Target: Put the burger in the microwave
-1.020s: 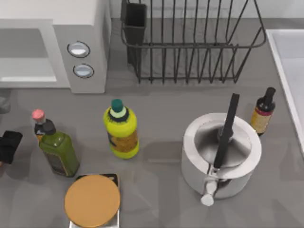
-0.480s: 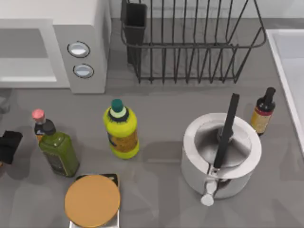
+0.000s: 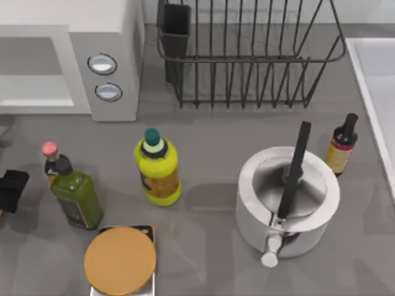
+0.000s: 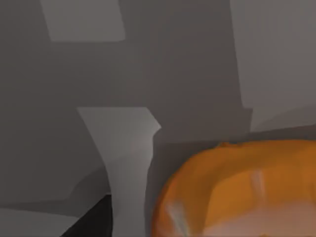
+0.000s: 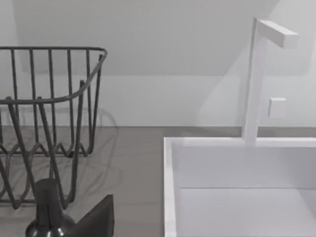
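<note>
The left gripper (image 3: 11, 190), at the table's left edge, has the burger (image 4: 237, 190) close against it, though I cannot tell whether it grips it, and the microwave (image 3: 105, 61) beyond it stands open and unloaded, so placement remains outstanding.

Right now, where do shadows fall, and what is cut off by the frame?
Top view: shadows beside the pot and yellow bottle; left gripper cut at left edge. Left wrist view: burger cut by the frame. Right wrist view: faint shadow of the wire rack on the wall.
</note>
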{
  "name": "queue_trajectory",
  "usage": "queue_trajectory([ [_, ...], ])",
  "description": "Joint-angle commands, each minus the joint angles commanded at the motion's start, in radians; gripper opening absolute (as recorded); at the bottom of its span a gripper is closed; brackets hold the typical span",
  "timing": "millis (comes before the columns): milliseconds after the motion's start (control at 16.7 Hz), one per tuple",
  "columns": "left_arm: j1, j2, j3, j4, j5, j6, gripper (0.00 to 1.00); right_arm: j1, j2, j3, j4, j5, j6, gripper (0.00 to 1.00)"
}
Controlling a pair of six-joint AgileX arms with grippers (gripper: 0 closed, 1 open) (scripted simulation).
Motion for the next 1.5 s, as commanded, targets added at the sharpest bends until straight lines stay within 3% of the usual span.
queue_trajectory([
  [480, 0.003, -0.075, 0.044, -0.086, 0.008, 0.000, 0.00, 0.000, 0.000, 0.000, 0.000, 0.000, 0.000, 1.00],
  [960, -0.002, -0.202, 0.255, -0.425, 0.007, -0.003, 0.00, 0.000, 0.000, 0.000, 0.000, 0.000, 0.000, 1.00],
  [1500, 0.003, -0.186, 0.256, -0.374, 0.017, -0.012, 0.00, 0.000, 0.000, 0.000, 0.000, 0.000, 0.000, 1.00],
])
